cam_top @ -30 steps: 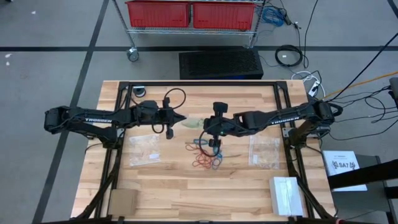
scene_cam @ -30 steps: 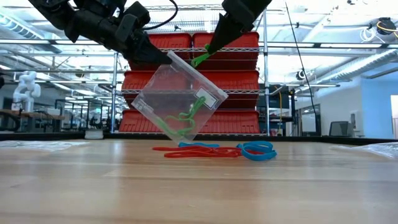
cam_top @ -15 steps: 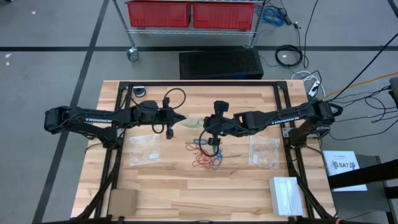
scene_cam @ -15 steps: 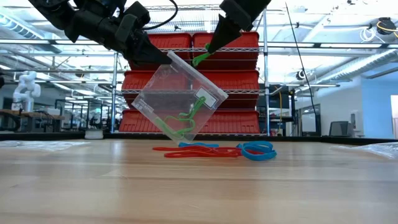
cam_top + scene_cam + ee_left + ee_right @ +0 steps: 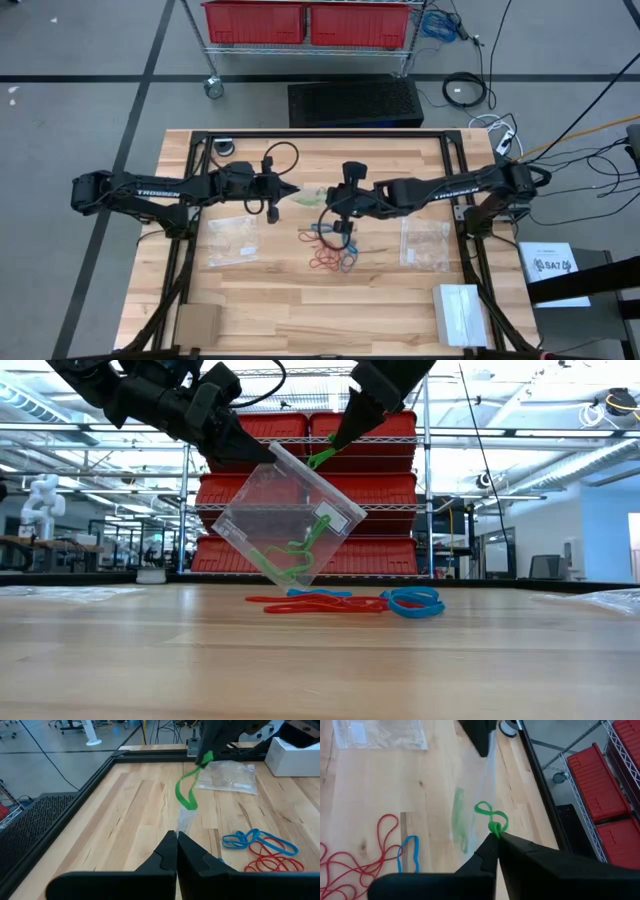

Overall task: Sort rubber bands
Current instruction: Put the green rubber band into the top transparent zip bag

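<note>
Your left gripper (image 5: 262, 452) clamps a tilted clear zip bag (image 5: 288, 515), mouth upward. Your right gripper (image 5: 335, 444) pinches a green rubber band (image 5: 322, 456) dangling lengthwise beside it.

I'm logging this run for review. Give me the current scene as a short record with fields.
left end effector: shut on the clear bag's top corner, held above the table
clear bag: hangs tilted, green bands inside
right end effector: shut on a green band, at the bag's mouth
green band: pinched, not yet in the bag
loose bands: red and blue, lying on the table
</note>
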